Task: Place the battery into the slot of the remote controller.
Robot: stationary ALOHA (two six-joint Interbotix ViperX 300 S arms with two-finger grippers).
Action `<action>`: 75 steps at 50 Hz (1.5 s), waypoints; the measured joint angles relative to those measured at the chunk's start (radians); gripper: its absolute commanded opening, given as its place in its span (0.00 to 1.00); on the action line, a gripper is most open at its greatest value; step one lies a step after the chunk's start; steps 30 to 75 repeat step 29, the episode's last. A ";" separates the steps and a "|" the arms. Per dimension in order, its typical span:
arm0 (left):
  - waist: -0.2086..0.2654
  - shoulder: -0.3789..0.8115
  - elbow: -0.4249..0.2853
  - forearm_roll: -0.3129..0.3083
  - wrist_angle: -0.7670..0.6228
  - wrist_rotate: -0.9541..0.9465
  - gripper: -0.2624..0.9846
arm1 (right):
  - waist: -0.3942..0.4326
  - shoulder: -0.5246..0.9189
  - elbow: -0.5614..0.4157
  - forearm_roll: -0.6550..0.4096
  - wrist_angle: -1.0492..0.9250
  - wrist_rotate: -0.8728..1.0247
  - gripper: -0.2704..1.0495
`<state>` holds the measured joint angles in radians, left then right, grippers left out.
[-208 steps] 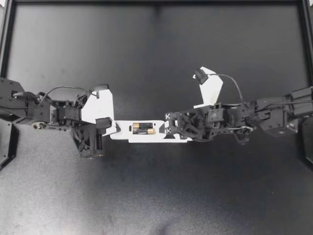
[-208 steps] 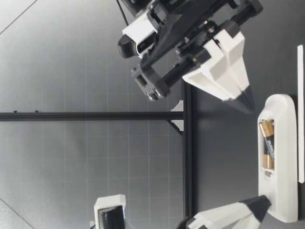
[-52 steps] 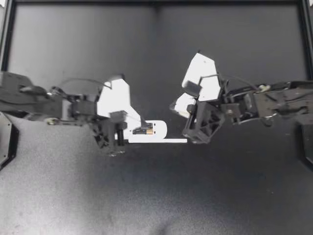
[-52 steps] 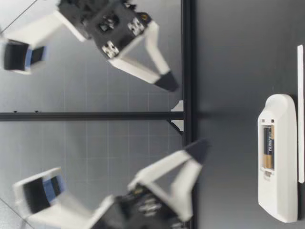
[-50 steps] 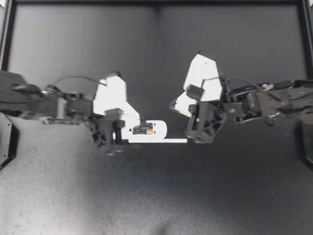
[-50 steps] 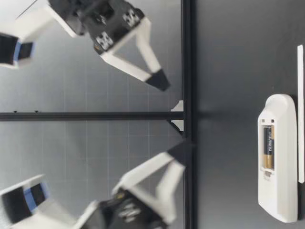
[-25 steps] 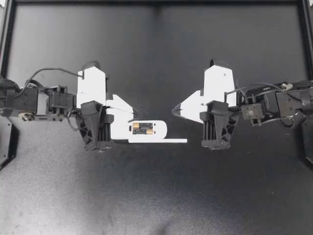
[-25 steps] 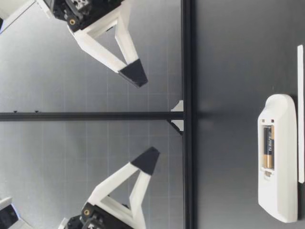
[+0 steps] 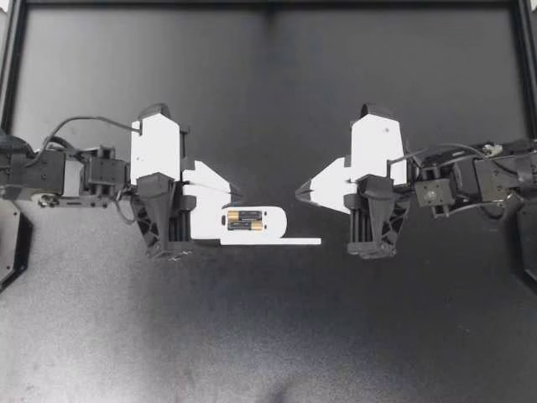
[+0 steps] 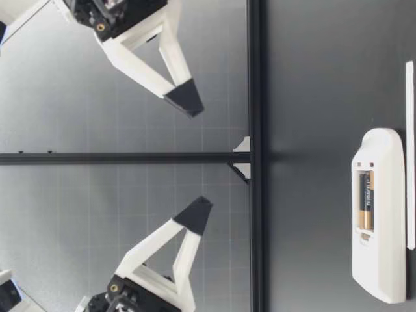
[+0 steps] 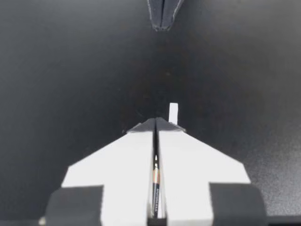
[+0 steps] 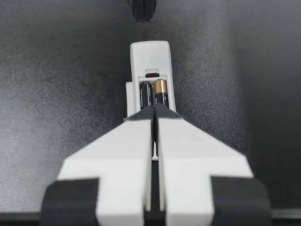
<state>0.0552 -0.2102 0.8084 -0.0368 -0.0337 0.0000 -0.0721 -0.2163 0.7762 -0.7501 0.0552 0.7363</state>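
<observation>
The white remote [image 9: 277, 222] lies face down at the table's middle, its compartment uncovered with two batteries [image 9: 245, 220] side by side in it. A thin white cover strip [image 9: 289, 242] lies along its near side. My left gripper [image 9: 236, 194] hangs shut and empty above the remote's left end. Facing it from the right, my right gripper [image 9: 299, 193] is shut and empty too. The low view has the remote [image 10: 380, 260] flat on the table, both grippers, left [image 10: 196, 215] and right [image 10: 187, 98], well above it. The right wrist view shows the batteries [image 12: 154, 92] just ahead of the shut fingertips.
A black frame rail [image 9: 268, 5] borders the dark table at the back, with more rails at the sides. In the left wrist view the cover strip's end [image 11: 173, 113] pokes out past the fingertips, and the right gripper [image 11: 161, 14] points back from farther ahead.
Over the last several seconds both arms swung up away from the remote and levelled out, tips facing each other. In the last half second they hardly moved. The remote stayed put, and a battery that stuck up at an angle now lies flat in the compartment.
</observation>
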 measured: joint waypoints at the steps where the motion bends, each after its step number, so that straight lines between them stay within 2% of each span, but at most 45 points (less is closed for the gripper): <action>1: 0.000 0.000 0.000 0.002 0.000 0.000 0.08 | 0.000 0.000 0.002 0.000 0.000 0.000 0.11; 75: 0.000 0.005 0.003 0.005 0.000 0.003 0.08 | 0.000 0.011 0.014 0.002 -0.005 0.002 0.11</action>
